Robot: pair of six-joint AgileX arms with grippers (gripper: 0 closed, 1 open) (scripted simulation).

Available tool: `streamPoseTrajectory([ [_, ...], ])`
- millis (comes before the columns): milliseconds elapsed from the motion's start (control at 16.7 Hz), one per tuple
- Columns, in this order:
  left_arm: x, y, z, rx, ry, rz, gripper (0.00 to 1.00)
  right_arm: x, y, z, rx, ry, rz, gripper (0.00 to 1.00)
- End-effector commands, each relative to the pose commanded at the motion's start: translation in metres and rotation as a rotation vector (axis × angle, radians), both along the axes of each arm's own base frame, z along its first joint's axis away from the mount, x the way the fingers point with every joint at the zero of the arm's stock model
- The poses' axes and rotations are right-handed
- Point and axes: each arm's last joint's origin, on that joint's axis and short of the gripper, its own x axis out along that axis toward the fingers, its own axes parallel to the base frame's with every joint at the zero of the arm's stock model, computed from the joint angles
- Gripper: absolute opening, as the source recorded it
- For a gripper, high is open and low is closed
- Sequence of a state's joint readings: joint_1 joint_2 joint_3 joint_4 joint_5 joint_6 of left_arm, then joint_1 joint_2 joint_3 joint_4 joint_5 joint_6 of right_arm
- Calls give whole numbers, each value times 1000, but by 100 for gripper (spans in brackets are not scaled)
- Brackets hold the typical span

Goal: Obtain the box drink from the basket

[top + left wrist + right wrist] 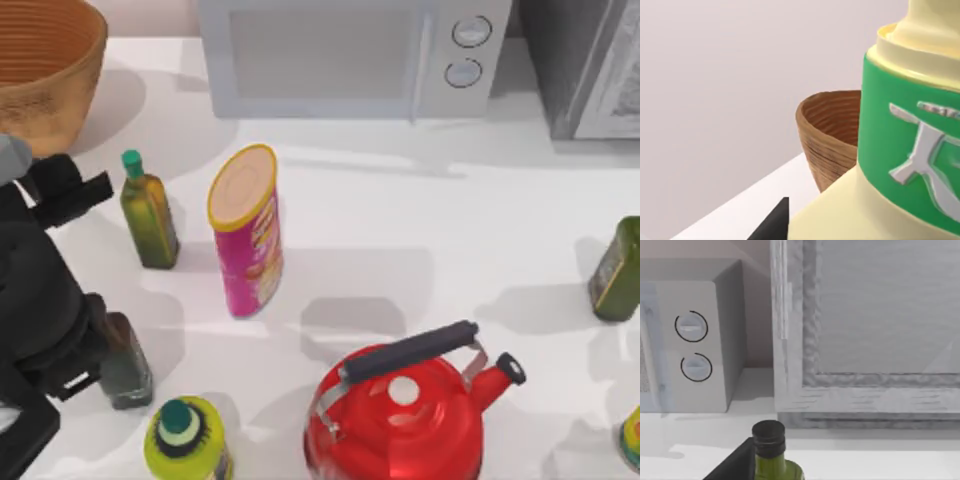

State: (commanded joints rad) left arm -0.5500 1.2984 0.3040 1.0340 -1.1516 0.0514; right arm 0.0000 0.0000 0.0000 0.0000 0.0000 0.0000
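Item 1: basket (45, 70), desk's far left corner. Item 2: box drink (900, 150), pale carton with green band, close before our left wrist camera; whether grasped, we cannot tell. Left arm (40, 300) at left edge.

A white worktop (420, 230) meets a plain pale wall (730, 75). A grey microwave (340, 55) and a grey framed cabinet (865, 330) stand at the back.

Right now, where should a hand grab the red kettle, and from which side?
On the red kettle, probably the dark bar handle, from straight above, closing across it: it stands clear over the lid, while the round body looks too wide.
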Motion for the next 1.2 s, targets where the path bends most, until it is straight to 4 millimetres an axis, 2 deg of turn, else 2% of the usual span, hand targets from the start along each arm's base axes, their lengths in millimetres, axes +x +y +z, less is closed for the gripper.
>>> streamPoseTrajectory([
  [600,32,21,-43,-5,-7,-4,0,0,0,0,0,0,0,100],
  [900,34,23,-45,-5,-7,-5,0,0,0,0,0,0,0,100],
  [1200,34,23,-45,-5,-7,-5,38,0,0,0,0,0,0,100],
])
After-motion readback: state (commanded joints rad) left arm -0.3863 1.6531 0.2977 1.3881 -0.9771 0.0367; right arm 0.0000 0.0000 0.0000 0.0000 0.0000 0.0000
